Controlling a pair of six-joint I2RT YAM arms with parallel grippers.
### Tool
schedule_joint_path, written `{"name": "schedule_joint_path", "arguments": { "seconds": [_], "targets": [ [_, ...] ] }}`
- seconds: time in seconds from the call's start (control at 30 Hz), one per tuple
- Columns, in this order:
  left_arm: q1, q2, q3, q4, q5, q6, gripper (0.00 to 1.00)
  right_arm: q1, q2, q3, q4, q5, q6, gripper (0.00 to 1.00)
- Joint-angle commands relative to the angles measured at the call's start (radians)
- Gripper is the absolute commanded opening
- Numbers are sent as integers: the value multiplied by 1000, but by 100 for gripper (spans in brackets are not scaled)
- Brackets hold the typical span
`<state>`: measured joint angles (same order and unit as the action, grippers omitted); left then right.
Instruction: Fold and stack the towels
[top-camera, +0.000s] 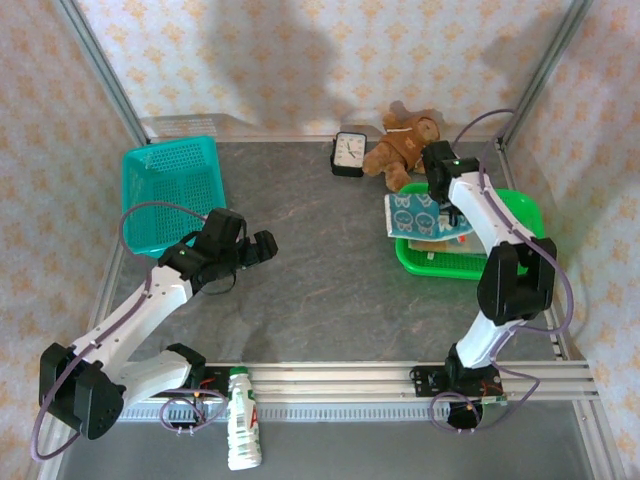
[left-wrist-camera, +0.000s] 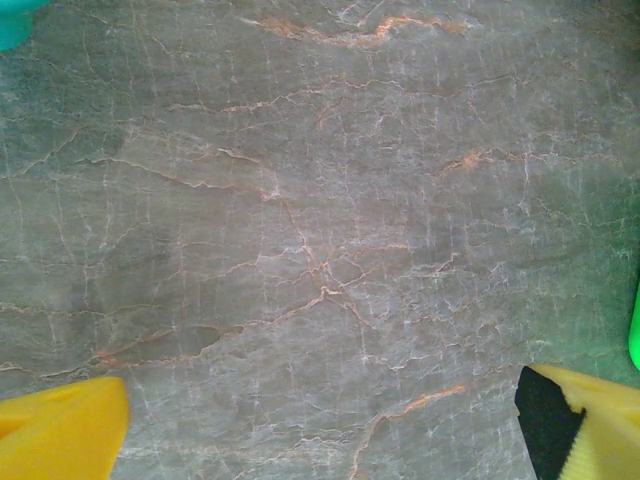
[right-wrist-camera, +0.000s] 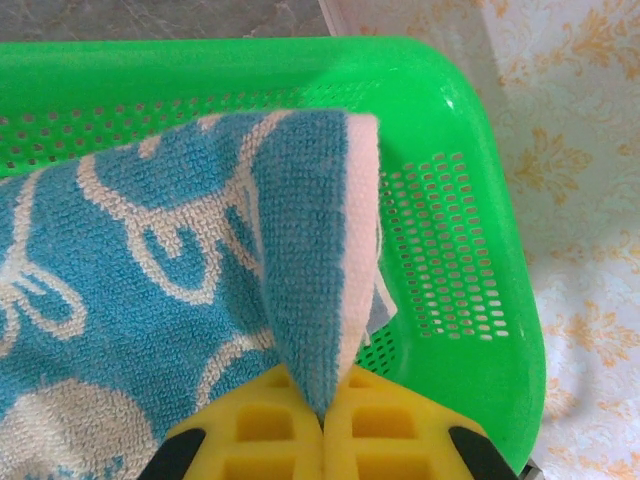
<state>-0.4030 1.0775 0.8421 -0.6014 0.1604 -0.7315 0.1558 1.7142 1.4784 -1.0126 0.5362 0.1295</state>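
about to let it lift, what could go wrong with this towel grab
The right jaws pinch only a narrow fold of the towel, so it may slip free when lifted. It lies across the rim of the green basket and could snag. The teddy bear close behind could get brushed.

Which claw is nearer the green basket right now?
Right. The right claw is over the green basket, shut on a blue-and-cream towel. The left claw hangs open over the table, far across, nearer the teal basket.
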Motion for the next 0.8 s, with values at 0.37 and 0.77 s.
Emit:
{"name": "schedule_joint_path", "arguments": {
  "seconds": [0.37,0.77],
  "targets": [
    [20,-21,-11,8,2,7,100,-21,30,31,-7,102,15,0],
    [20,-21,-18,8,1,4,100,-22,-17,38,-21,88,19,0]
  ]
}}
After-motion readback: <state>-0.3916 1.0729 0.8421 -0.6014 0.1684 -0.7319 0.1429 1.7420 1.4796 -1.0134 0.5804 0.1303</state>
